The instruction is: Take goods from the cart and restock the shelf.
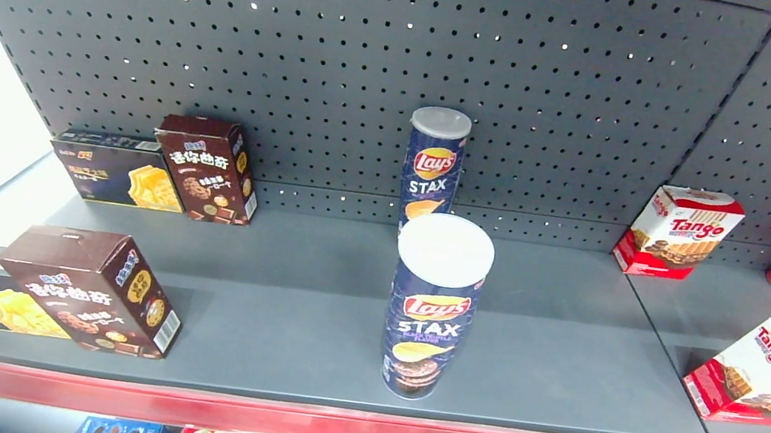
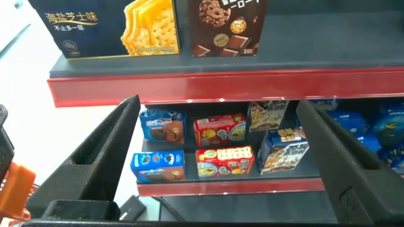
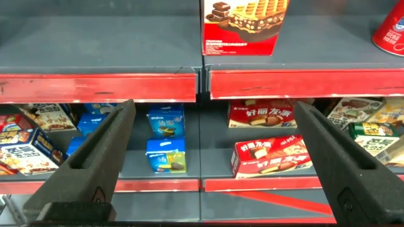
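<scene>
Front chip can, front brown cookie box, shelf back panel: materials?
Front chip can: likely paperboard tube, glossy printed wrap; matte whitish lid, probably plastic. Front brown cookie box: folded cardboard, glossy print, sharp creases. Shelf back panel: probably painted sheet metal, matte dark grey, regular punched holes.

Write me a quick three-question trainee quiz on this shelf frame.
1. True or false: the left hand holds a box.
2. How many chip cans stand on the grey shelf?
3. What stands to the right of the cans? A. red-and-white wafer boxes B. bottles C. bags
Key: 1 false, it is open and empty; 2 two, one behind the other; 3 A.
</scene>
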